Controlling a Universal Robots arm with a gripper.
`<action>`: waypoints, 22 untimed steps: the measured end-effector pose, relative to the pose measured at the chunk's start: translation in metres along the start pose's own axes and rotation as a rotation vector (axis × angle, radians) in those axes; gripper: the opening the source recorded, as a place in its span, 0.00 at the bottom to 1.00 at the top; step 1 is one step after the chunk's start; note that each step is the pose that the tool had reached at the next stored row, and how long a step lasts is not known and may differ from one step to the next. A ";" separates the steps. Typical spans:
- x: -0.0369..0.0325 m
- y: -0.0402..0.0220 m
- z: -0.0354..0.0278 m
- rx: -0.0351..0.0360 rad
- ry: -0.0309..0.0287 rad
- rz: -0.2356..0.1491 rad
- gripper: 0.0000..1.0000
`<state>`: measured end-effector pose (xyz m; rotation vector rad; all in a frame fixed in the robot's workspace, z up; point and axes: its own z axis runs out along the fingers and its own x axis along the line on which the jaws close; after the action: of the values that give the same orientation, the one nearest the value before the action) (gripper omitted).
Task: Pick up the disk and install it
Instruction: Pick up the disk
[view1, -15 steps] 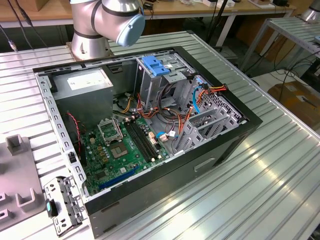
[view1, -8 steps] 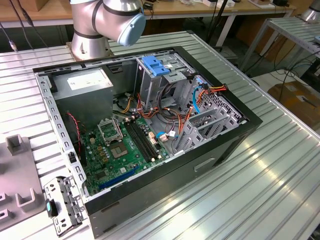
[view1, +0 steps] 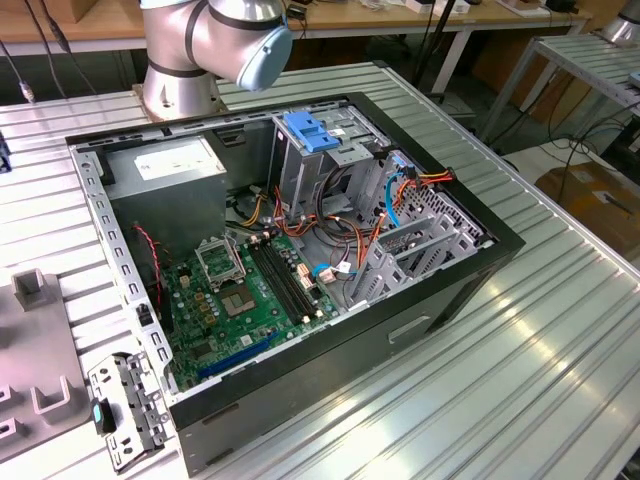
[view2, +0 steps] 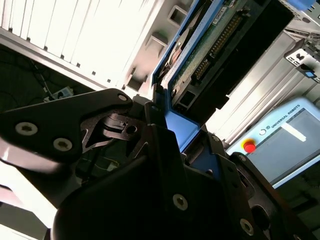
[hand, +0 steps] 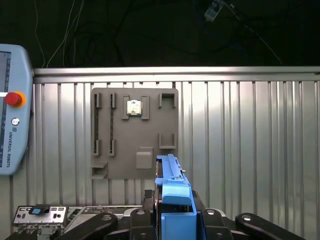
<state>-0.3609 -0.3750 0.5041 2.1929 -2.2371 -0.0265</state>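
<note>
Above the ribbed table, the pincer pinches the disk edge-on.

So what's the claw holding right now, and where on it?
The disk, clamped in the claw by one end; the jaws close across its thin thickness and the rest juts out ahead.

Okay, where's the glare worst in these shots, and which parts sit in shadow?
Second wrist view: the ribbed table is blown out white, while the pincer holding the disk is dark. Exterior view: streaky reflections on the table. First wrist view: even light, black background.
</note>
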 end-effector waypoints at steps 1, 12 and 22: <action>0.0002 -0.0025 0.0000 0.0001 0.0000 0.000 0.37; 0.0017 -0.0344 -0.0004 0.0000 0.0000 0.000 0.37; 0.0069 -0.0524 -0.0006 0.0000 0.0001 0.000 0.37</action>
<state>-0.3087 -0.3829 0.5037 2.1928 -2.2370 -0.0264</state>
